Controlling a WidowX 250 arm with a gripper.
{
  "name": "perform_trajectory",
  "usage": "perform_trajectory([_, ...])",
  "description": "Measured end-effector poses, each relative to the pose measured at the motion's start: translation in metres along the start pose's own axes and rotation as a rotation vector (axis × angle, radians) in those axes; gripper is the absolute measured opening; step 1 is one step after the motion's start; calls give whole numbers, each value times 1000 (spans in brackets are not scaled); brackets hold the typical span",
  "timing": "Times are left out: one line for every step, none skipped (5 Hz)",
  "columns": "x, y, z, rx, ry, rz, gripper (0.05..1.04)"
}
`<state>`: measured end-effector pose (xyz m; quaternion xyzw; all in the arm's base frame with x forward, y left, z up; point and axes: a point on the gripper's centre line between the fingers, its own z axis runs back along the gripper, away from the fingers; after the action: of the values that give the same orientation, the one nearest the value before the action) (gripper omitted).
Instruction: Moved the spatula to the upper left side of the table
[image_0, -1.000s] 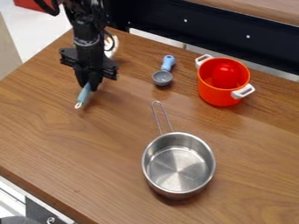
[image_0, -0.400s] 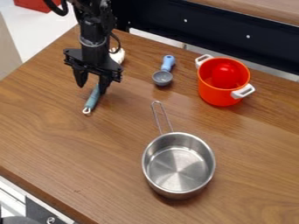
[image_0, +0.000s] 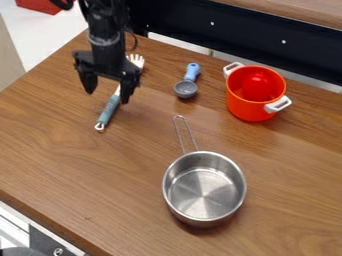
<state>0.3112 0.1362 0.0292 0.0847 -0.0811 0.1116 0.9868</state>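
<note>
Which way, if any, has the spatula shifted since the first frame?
Yes, slightly: the spatula has shifted down and right in the view, its handle's end now a bit nearer the pan, which hasn't moved.

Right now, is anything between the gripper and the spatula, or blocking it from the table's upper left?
Nothing visible. The open gripper hangs over the spatula, already at the table's upper left; saucepan, scoop and red pot are farther right in view.

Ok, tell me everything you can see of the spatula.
The spatula has a teal handle with a pale end loop and a white slotted head, plastic-looking. It lies on the table's upper left, head toward the back edge. The open gripper hangs over its middle, not clamping it; light contact is unclear.
</note>
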Motion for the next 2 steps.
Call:
perform_trajectory([-11, -5, 11, -31, -15, -40, 993])
perform_trajectory([-36, -9, 12, -33, 3, -135, 993])
